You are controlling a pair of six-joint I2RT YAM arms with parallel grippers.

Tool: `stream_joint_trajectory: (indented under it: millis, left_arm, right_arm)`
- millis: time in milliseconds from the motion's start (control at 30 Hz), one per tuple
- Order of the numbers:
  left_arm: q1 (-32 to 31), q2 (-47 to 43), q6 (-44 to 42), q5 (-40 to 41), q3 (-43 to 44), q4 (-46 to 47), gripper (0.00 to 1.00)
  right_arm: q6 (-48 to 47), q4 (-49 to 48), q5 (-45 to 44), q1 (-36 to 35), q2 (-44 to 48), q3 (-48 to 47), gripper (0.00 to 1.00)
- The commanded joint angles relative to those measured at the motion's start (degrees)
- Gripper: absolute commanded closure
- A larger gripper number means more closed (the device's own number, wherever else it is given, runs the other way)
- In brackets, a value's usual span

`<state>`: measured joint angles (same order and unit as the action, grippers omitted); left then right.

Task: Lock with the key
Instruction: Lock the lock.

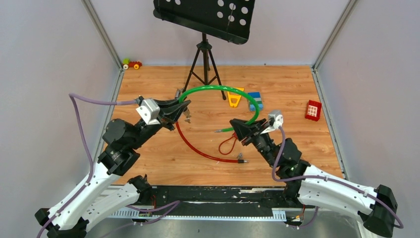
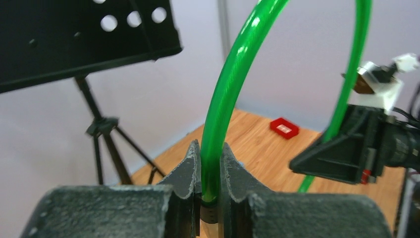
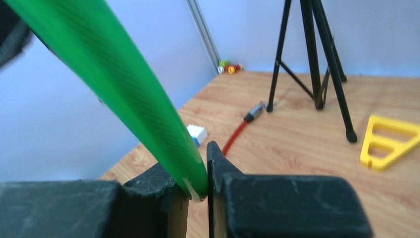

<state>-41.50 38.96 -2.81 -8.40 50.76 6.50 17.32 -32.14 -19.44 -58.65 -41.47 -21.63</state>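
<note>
The tiny silvery-grey metal key is not showing clearly in any view; a small greyish bit (image 1: 187, 117) is hanging just under the tip of the left gripper (image 1: 188, 104), too small to tell whether it is the key. That gripper is clamping one end of a thick glossy green cable (image 1: 208, 88), its fingers (image 2: 190, 166) pressing on both sides. The cable is arching over to the right gripper (image 1: 234, 124), whose jaws are pinching it near its other end, and a small grey metal tip is sticking out beyond them. A thin red cable (image 1: 198, 148) is curving along the wooden table (image 1: 297, 144) beneath both grippers, and its upper end is passing out of sight behind the left gripper. Toward the far edge, a yellow plastic triangle (image 1: 235, 98) and a blue and green block (image 1: 255, 100) are lying side by side. A red block (image 1: 313, 109) is sitting near the right edge, and a small toy car (image 1: 131, 64) is resting in the far left corner. A black perforated music stand (image 1: 203, 15) on a tripod is standing at the far edge, its top cut off by the frame. Pale grey walls are closing in the table on three sides.
</note>
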Motion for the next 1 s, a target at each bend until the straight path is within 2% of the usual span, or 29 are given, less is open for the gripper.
stream_joint_trajectory:
  millis: [0,167,300,533,967]
  left_arm:
    - [0.0,-1.4,8.9,-11.5,-3.8,18.8,1.0]
    - [0.0,-2.4,15.3,-14.5,-9.6,34.7,1.0]
    - [0.0,-2.0,17.8,-16.8,-11.3,39.8,1.0]
    - [0.0,-1.6,18.4,-17.1,-11.0,39.7,1.0]
    - [0.0,-2.0,16.1,-15.5,-10.6,35.1,1.0]
  right_arm:
    - [-4.4,2.9,2.9,0.2,2.0,-12.8,1.0]
    - [-5.0,6.6,8.6,0.2,-0.4,-24.7,1.0]
    - [-4.8,7.3,11.6,0.1,-4.1,-31.2,1.0]
    - [-8.5,9.3,10.1,-3.1,-9.8,-36.8,1.0]
    - [-8.2,7.0,12.7,-5.6,-10.3,-37.9,1.0]
